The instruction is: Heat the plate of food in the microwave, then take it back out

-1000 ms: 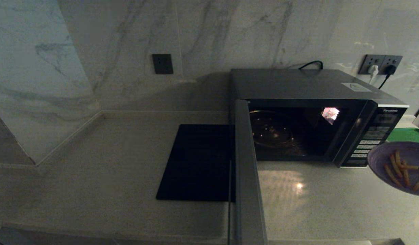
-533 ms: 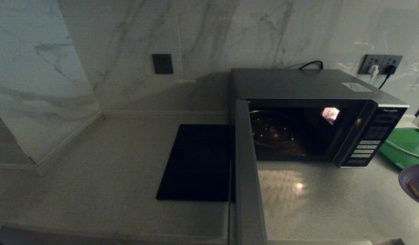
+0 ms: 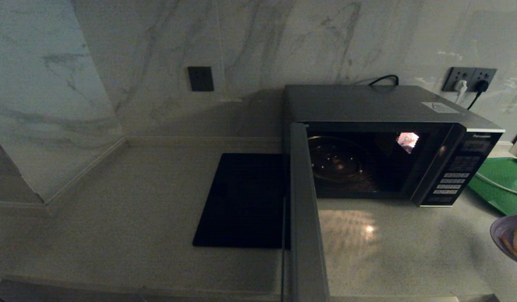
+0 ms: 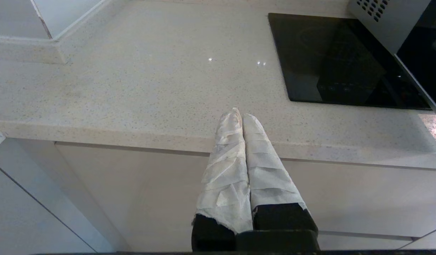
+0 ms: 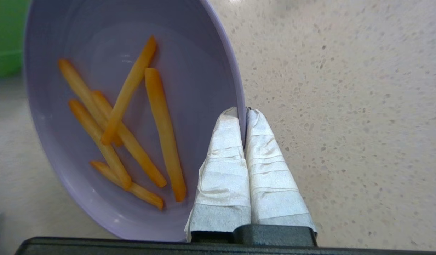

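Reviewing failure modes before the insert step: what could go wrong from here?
1. The right tool pinches only the rim of the plate of food; a thin edge grip could slip or let the plate tip.
2. The fries lie loose, so a tilt may spill them.
3. The microwave door juts out over the counter, and the plate sits far right; a swing toward the cavity could clip the button panel.

I see a flat black square mat [image 3: 246, 200] lying on the speckled pale countertop [image 3: 128, 209], approx. mid-counter. Green tray [image 3: 502, 180] sits at far right w/ a white cord [image 3: 500, 186] across it. Marble wall [image 3: 116, 63] behind has a dark switch plate [image 3: 200, 78] and, at right, a double outlet [image 3: 469, 79] w/ two plugs in.
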Controlling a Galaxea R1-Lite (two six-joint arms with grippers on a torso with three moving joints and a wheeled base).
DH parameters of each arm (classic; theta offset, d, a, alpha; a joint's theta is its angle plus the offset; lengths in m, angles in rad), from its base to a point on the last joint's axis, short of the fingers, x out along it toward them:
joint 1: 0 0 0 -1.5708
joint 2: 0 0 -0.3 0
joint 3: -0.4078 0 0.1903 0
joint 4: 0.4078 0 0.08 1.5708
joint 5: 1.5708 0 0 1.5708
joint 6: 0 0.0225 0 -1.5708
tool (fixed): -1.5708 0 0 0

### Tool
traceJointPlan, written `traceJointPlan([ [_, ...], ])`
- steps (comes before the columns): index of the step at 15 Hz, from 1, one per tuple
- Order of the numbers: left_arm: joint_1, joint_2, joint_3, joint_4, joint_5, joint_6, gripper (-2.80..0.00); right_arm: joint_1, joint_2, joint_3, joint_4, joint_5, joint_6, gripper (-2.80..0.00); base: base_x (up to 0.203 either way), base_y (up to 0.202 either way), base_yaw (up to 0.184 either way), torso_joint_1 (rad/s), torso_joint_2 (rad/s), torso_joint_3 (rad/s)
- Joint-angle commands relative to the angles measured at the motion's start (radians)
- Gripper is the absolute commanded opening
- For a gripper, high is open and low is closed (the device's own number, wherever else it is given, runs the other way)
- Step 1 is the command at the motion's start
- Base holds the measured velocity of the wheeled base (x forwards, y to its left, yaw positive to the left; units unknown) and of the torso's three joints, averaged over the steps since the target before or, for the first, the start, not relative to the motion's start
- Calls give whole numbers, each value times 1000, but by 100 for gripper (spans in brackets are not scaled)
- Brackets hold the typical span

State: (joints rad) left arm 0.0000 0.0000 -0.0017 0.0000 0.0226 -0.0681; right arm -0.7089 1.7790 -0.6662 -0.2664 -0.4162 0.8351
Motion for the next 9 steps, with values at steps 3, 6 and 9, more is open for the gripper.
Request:
traceJointPlan([
  [3, 0, 0, 0, 0, 0, -1, -280, -16, 128, -27, -28, 41, 4, -280, 0, 0, 0, 0, 0, 0],
  [6, 0, 0, 0, 0, 0, -1, -280, -24, 151, -38, -30, 56, 2, -280, 0, 0, 0, 0, 0, 0],
  [9, 0, 0, 0, 0, 0, -1, -280, -24, 158, -47, -30, 56, 2, -280, 0, 0, 0, 0, 0, 0],
])
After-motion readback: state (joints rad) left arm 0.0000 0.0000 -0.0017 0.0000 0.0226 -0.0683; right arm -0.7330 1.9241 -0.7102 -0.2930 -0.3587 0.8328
